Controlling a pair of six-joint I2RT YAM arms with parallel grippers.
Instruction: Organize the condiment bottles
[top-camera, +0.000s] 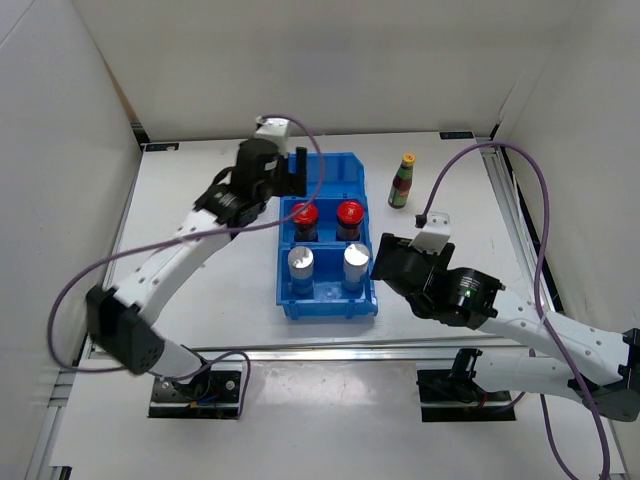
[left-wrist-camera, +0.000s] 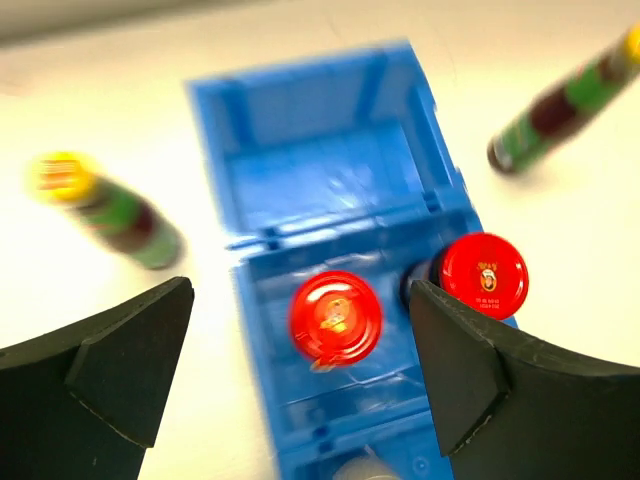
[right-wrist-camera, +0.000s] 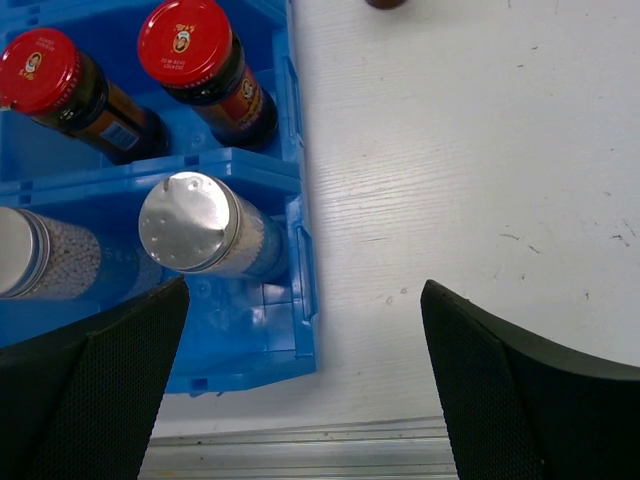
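Where the top view looks down, you see the bin mid-table with bare table on both sides, two red jars upright in its middle compartment, two silver-topped bottles upright in the near one, and a yellow-capped bottle standing right of its far corner. Your left wrist view is blurred, yet the left gripper spreads wide and empty above the red jars. Your right wrist view shows the right gripper wide, empty, over bare table beside the bin's near right corner, near the table's edge.
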